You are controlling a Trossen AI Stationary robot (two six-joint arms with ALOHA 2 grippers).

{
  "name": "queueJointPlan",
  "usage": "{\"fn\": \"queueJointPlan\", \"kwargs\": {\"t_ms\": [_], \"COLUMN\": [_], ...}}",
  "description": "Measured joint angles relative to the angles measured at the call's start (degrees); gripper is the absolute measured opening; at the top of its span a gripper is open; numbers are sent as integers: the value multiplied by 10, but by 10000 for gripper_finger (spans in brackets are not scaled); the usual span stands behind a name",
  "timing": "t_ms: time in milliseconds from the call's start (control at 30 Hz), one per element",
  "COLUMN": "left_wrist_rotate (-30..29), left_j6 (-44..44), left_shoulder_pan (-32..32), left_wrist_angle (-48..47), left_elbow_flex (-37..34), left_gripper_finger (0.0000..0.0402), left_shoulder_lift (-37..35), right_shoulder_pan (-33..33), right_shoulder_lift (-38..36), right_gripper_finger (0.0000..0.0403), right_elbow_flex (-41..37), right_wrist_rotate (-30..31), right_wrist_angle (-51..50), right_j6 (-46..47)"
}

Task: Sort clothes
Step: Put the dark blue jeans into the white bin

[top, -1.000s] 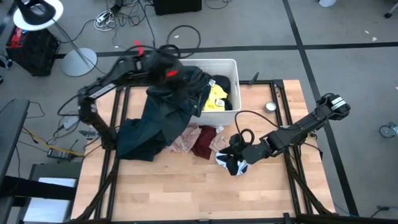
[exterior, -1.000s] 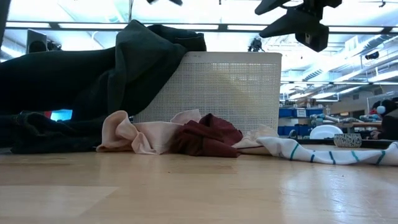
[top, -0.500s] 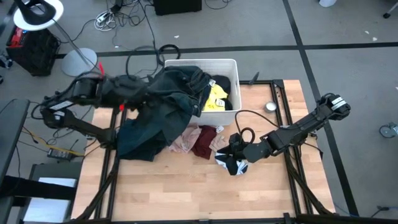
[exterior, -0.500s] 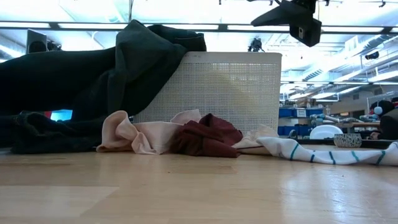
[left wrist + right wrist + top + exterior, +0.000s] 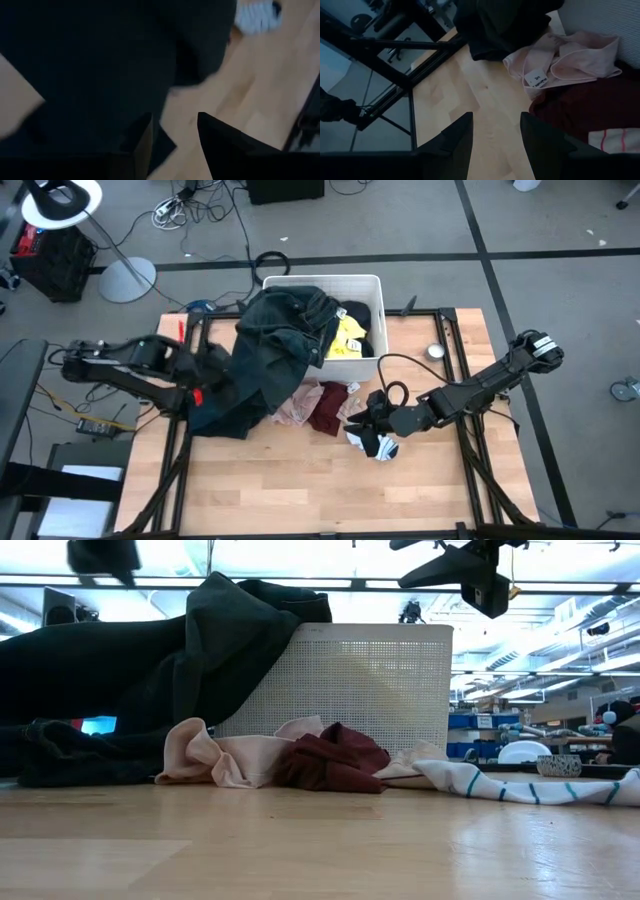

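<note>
Left gripper [image 5: 212, 370] raised at the table's left edge, fingers [image 5: 142, 142] parted and empty, above the large dark green fabric garment [image 5: 270, 350] draped from the white perforated plastic bin [image 5: 372, 285] onto the wooden table [image 5: 300, 480]. Right gripper [image 5: 376, 420] above the white teal-striped cloth [image 5: 375, 442], fingers [image 5: 540, 135] apart, holding nothing. Bright yellow piece [image 5: 348, 338] inside the bin. Pale pink garment [image 5: 297, 408] and crumpled maroon garment [image 5: 327, 406] touching, on the table just in front of the bin.

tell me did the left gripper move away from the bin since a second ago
Yes. The left gripper swung from beside the white bin toward the table's left edge, now by the dark green garment.
</note>
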Motion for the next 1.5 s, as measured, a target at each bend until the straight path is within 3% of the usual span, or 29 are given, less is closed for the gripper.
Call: {"fn": "queueJointPlan", "kwargs": {"t_ms": [167, 667, 767, 867, 933, 1167, 1500], "left_wrist_rotate": [38, -27, -13, -9, -8, -51, -228], "left_j6": [-40, -135, -134, -135, -137, -151, -103], "left_shoulder_pan": [-31, -83, -83, -83, -84, -84, -82], "left_wrist_angle": [-3, -150, -170, -168, -168, -179, -175], "left_elbow_flex": [-35, -48, -48, -45, -36, 61, 287], "left_gripper_finger": [161, 158, 118, 32, 12, 3, 1], "left_shoulder_lift": [13, 134, 147, 143, 132, 101, 106], "right_shoulder_pan": [0, 0, 0, 0, 0, 0, 0], "right_shoulder_lift": [0, 0, 0, 0, 0, 0, 0], "right_gripper_finger": [164, 164, 164, 164, 164, 164, 164], "right_elbow_flex": [0, 0, 0, 0, 0, 0, 0], "right_wrist_rotate": [0, 0, 0, 0, 0, 0, 0], "right_wrist_angle": [0, -1, -1, -1, -1, -1, -1], "right_j6": [0, -11, -15, -18, -21, -28, -40]}}
